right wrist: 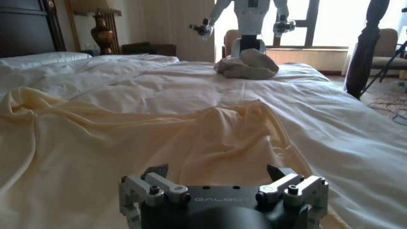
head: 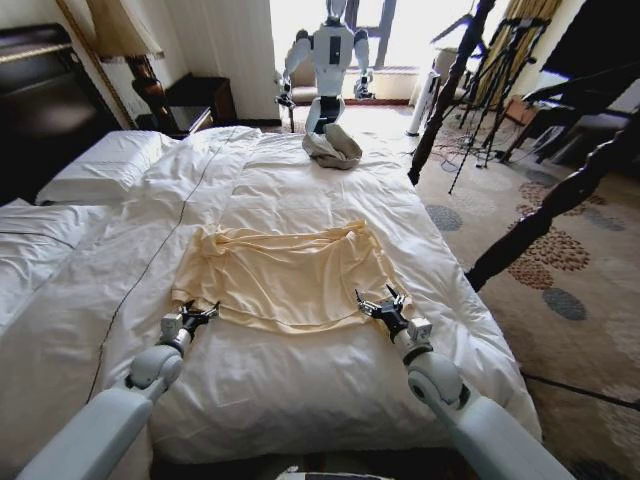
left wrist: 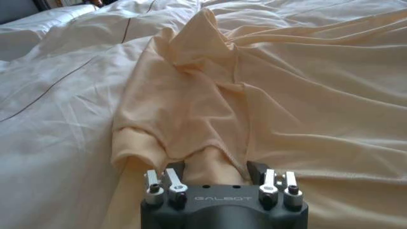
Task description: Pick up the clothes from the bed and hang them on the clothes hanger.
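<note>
Clothes (head: 285,275): laid flat, rumpled, mid-bed (head: 300,400) on white duvet.
Left gripper (head: 200,314): set at near-left corner of top — fabric lying loose betw. open fingers.
Right gripper (head: 381,301): at near-right hem — fingers spread, nothing gripped.
Grey cloth heap (head: 332,146): far end.

Both arms: pale grey-white smooth tubular casings, each with a rounded bulbous joint housing ahead of the forearm section. Wrist segments narrower, in silver metal and black.

Left claw (head: 200,313): dark fingers on a dark grey matte body. The left wrist view shows "GALBOT" lettering embossed on the housing, silver metal finger linkages either side, fixed by dark round-headed screws, and a row of small holes above the lettering.

Right claw (head: 380,301): same construction; dark grey body, same "GALBOT" marking, silver-grey linkage blocks with visible screws, black pointed finger parts.
</note>
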You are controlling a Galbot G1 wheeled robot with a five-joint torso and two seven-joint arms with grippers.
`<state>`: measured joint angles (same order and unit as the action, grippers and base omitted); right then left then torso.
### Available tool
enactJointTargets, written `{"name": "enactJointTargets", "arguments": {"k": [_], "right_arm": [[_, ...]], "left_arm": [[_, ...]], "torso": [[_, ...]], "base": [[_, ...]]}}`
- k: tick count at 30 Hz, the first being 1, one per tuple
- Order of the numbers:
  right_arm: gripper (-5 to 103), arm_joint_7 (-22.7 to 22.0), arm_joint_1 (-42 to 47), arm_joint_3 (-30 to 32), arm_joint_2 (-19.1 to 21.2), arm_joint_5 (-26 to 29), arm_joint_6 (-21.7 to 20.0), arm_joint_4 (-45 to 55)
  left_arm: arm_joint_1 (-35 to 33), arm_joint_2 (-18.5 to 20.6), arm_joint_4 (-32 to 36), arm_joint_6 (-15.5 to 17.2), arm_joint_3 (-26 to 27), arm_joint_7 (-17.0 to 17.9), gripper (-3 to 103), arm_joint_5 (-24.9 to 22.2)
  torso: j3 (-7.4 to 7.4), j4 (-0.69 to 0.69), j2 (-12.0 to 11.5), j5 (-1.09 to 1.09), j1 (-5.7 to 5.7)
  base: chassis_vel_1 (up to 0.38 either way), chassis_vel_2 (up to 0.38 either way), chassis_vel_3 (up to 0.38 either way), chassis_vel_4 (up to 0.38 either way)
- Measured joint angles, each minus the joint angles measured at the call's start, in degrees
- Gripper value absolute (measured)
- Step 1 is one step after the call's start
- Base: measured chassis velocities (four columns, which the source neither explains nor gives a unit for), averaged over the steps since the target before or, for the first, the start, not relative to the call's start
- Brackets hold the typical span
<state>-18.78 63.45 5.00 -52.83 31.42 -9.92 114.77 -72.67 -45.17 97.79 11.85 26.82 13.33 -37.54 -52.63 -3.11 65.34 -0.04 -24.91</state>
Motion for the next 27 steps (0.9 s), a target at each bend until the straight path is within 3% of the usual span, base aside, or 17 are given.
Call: {"name": "enactJointTargets", "arguments": {"k": [4, 7, 13, 20, 27], "right_arm": [[100, 0.1, 1.0, 0.5, 0.4, -0.1, 0.4, 0.2], [100, 0.1, 1.3, 0.4, 0.3, -0.7, 0.6, -0.1], [100, -2.8, 1.8, 0.1, -0.5, -2.7, -1.2, -0.9], [100, -2.1, 3.2, -0.9, -0.4, -3.4, -2.3, -0.4], [100, -2.0, 5.3, -0.8, 0.1, -5.1, -3.2, 0.4]], "left_arm": [[-0.2, 0.0, 0.0, -0.4, 0.2, 0.0, 51, 0.7], [-0.3, -0.1, -0.1, -1.0, 0.2, -0.2, 45, 0.9], [-1.2, -0.2, 1.6, -1.5, 1.1, -0.3, 19, 1.0], [-2.9, -0.1, 4.4, -2.2, 2.7, 0.0, 2, 2.2], [-5.0, -0.3, 7.1, -2.8, 3.9, 0.1, 0, 3.4]], "torso": [[0.0, -0.01, 0.0, 0.0, 0.0], [0.0, -0.01, 0.0, 0.0, 0.0], [0.0, 0.0, 0.0, 0.0, 0.0], [0.01, -0.01, 0.0, 0.01, 0.0], [0.01, -0.01, 0.0, 0.01, 0.0]], "base": [[0.0, 0.0, 0.0, 0.0], [0.0, 0.0, 0.0, 0.0], [0.0, 0.0, 0.0, 0.0], [0.0, 0.0, 0.0, 0.0], [0.0, 0.0, 0.0, 0.0]]}}
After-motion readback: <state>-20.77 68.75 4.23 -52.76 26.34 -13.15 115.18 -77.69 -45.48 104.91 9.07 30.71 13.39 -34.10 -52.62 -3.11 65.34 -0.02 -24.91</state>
